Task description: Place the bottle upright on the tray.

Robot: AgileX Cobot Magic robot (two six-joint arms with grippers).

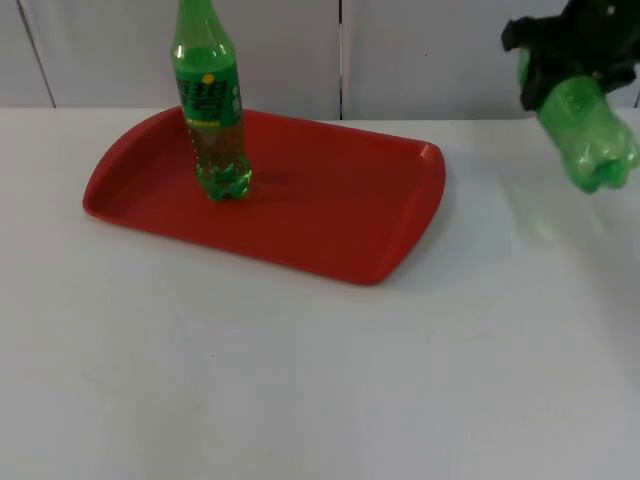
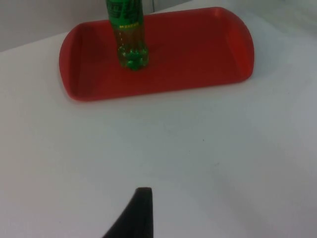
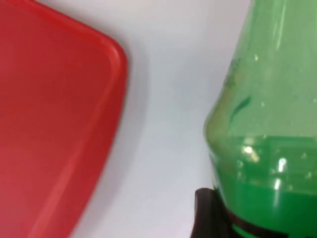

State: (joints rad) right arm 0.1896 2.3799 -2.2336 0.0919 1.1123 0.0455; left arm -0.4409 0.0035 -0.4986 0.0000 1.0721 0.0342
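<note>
a green bottle [image 1: 210, 100] stands upright on the left part of a red tray [image 1: 330, 215] on the white table [image 1: 300, 380]. the left pincer [image 2: 136, 213] hangs above bare table near the tray, its grip impossible to tell. at far right, the right pincer [image 1: 560, 60] pinches a second bottle [image 1: 590, 135], held tilted in the air beside the tray, base outward.
</note>
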